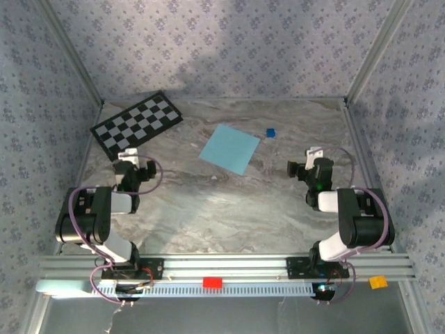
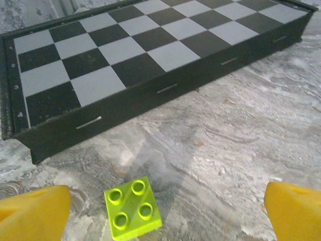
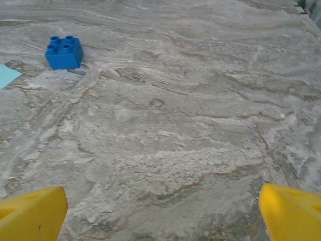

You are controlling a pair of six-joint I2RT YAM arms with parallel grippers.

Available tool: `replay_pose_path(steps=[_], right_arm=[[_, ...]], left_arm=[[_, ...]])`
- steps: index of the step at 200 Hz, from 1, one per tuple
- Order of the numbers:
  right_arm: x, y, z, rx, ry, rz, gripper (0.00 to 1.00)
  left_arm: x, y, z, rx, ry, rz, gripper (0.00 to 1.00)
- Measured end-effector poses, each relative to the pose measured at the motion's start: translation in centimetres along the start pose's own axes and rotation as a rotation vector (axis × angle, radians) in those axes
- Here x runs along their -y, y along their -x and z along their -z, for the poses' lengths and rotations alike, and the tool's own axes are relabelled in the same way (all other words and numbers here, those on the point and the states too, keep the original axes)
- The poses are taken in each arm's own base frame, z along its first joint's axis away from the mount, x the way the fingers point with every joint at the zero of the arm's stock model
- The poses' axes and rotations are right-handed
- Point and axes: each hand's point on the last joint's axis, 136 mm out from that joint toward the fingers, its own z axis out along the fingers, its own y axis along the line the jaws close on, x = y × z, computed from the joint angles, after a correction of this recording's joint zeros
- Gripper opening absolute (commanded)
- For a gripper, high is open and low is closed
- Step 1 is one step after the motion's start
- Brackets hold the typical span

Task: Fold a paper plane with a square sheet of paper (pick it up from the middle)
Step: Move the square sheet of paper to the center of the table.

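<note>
Spread left gripper (image 2: 168, 202) faces a lime brick (image 2: 133, 208); right gripper (image 3: 163, 207), equally spread, faces a blue cube (image 3: 63, 51) near the sheet (image 3: 6, 75).

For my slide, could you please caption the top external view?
Unfolded sky-blue paper sheet lies flat between left gripper and right gripper.

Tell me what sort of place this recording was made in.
Most likely a lab robot workcell, not a home: a marble-pattern table boxed in by wallpapered panels on aluminium framing, with a black-and-white checkerboard lying at the far left corner.
</note>
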Motion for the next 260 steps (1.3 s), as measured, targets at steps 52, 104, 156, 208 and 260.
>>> replay_pose_path(steps=[52, 104, 156, 208, 260], right_arm=[[-1.7, 4.2, 1.3, 0.002, 0.043, 0.042, 1.00], [-5.9, 12.5, 1.6, -0.080, 0.195, -0.148, 1.00], [-12.7, 10.3, -0.8, -0.371, 0.391, -0.346, 1.00], [-20.8, 9.6, -1.9, -0.532, 0.490, -0.376, 1.00], [-25.4, 8.4, -5.4, -0.628, 0.500, -0.407, 1.00]], left_arm=[[-0.2, 3.4, 2.5, 0.054, -0.001, 0.017, 1.00], [-0.4, 11.4, 5.4, 0.090, -0.006, 0.206, 1.00], [0.3, 9.2, 7.2, -0.128, -0.067, 0.438, 1.00], [5.2, 5.5, 9.1, -0.375, -0.289, 0.514, 1.00], [7.5, 4.1, 10.4, -0.464, -0.372, 0.513, 1.00]])
